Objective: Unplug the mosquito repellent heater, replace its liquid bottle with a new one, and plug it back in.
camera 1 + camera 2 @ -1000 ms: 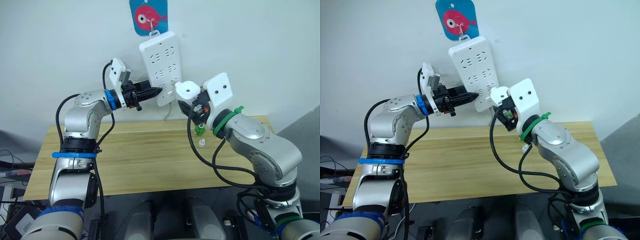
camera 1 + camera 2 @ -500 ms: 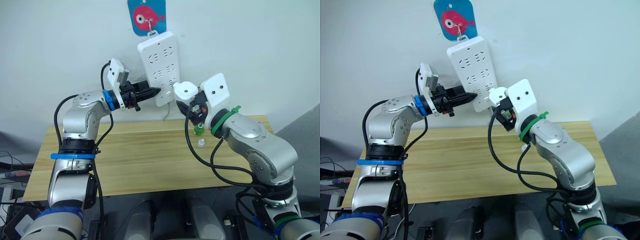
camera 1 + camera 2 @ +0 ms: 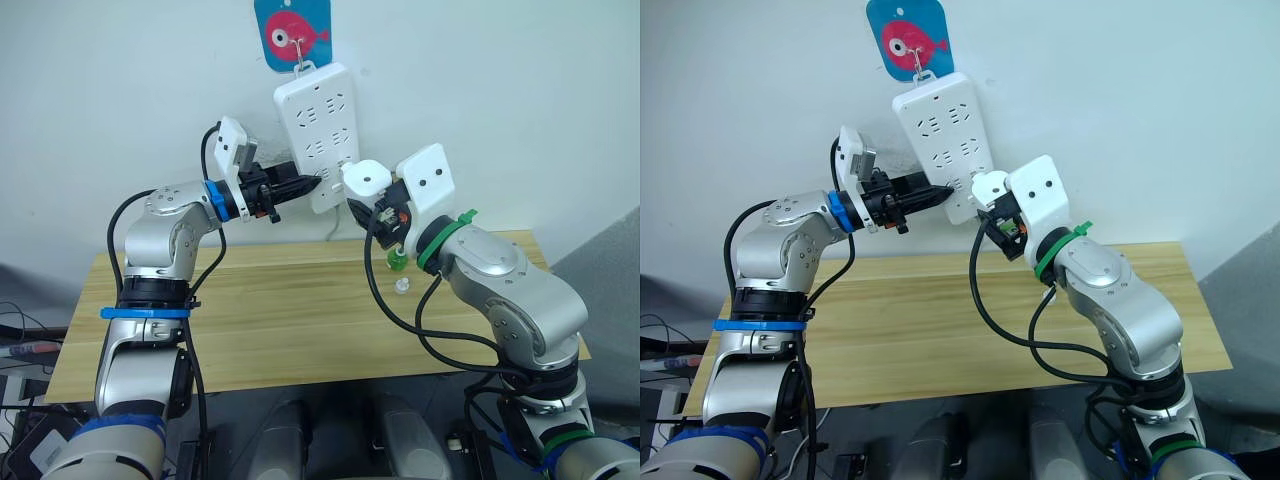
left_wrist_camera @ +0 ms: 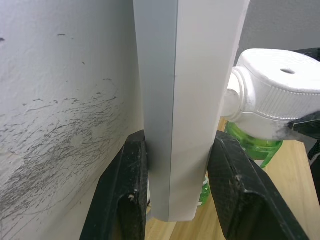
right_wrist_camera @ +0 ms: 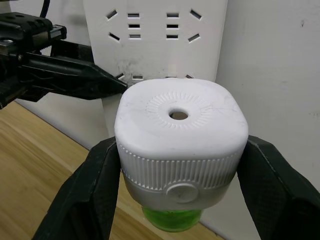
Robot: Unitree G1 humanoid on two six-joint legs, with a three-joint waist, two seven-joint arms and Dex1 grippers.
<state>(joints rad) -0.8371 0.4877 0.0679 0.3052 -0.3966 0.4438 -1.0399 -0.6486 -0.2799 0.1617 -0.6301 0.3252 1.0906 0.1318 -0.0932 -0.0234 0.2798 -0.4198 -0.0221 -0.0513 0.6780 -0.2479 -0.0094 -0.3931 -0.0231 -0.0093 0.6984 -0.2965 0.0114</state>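
Heater (image 5: 180,137), white with a green bottle (image 5: 170,220) under it, sits pinched between the two fingers of the right end effector (image 5: 180,175), near the middle of the head view, just beside the lower right edge of the power strip (image 3: 320,135) (whether its prongs touch the strip, I cannot tell). Left end effector (image 4: 172,200) clamps the strip's left edge from both sides. Strip hangs on the wall at the upper centre, above the wooden table (image 3: 280,320).
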